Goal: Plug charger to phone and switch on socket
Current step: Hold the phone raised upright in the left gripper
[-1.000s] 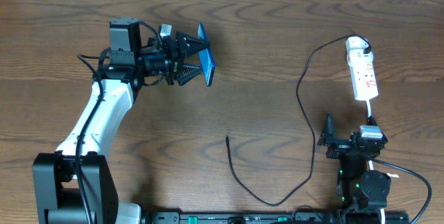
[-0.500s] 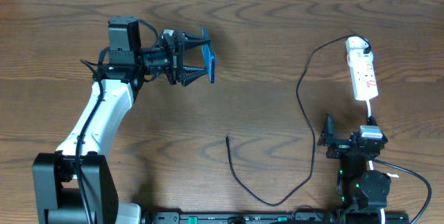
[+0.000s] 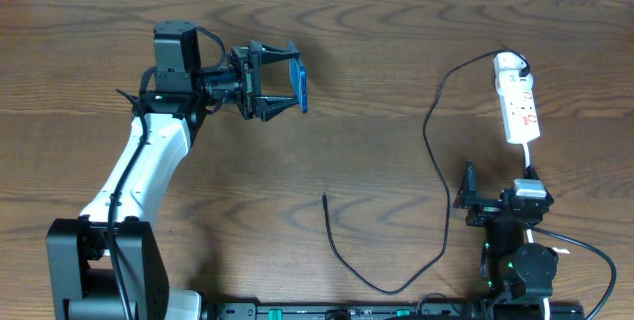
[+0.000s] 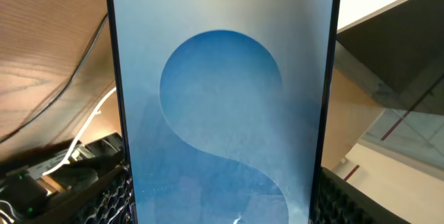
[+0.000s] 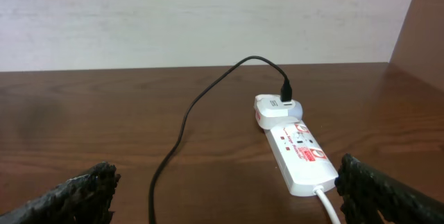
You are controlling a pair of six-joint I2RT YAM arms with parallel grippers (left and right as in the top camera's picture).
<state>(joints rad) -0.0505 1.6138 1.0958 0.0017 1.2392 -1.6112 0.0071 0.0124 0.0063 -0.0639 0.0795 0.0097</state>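
My left gripper (image 3: 280, 82) is shut on the phone (image 3: 300, 86), holding it above the table at the back left, turned nearly edge-on to the overhead camera. In the left wrist view the phone's blue screen (image 4: 222, 99) fills the frame between the black fingers (image 4: 114, 200). The charger (image 3: 436, 161), a thin black cable, runs from the socket (image 3: 519, 102) down the right side to a free tip (image 3: 325, 199) at centre front. My right gripper (image 3: 498, 181) stands open and empty just in front of the socket (image 5: 295, 151), beside the charger (image 5: 184, 123).
A white adapter with a black plug (image 5: 284, 99) sits in the socket's far end. The strip's white cord (image 5: 329, 207) runs back toward my right arm. A pale wall stands behind the table's far edge.
My left gripper has rolled the phone further onto its edge. The right arm, charger and socket have not moved.
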